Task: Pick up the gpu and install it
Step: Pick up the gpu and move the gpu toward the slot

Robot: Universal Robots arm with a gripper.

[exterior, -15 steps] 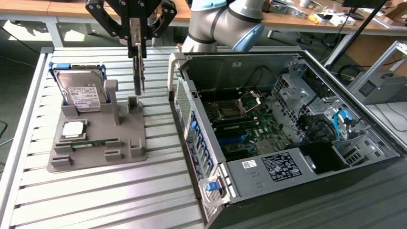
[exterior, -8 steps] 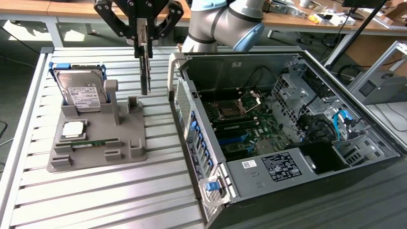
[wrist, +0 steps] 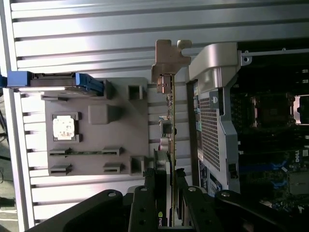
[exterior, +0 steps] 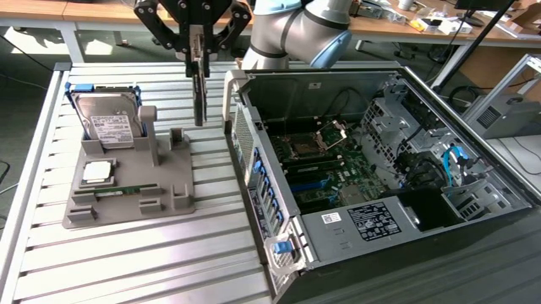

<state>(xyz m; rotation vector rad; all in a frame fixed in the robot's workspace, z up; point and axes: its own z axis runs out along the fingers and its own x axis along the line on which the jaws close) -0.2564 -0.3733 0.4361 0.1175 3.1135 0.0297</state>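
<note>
Looking halfway there: your black gripper (exterior: 199, 57) has its fingers pinched on the thin, dark-edged gpu card (exterior: 199, 95), hanging between the grey parts tray (exterior: 173, 171) and the open metal computer case (exterior: 355, 237); installing's left.

Slatted aluminium worktop (exterior: 127, 253), pale grey, ribs running across from edge to edge, with a raised rim along the edge on the exterior view's left. Soft, even light, brightest as a sheen on the slats near the far edge. Toward the near corner on the exterior view's right, the slats dark in the case's shadow. Beyond the far edge, a long wooden desk (exterior: 93, 12) on white legs (exterior: 78, 44), small clutter (exterior: 439, 24) toward its end on the exterior view's right. Slanting black pole (exterior: 475, 44) in front of it. Off the worktop's edge on the exterior view's right, aluminium framing (exterior: 515, 73) and a grey box (exterior: 511, 117). Dark floor (exterior: 21, 88) past the opposite edge.
</note>
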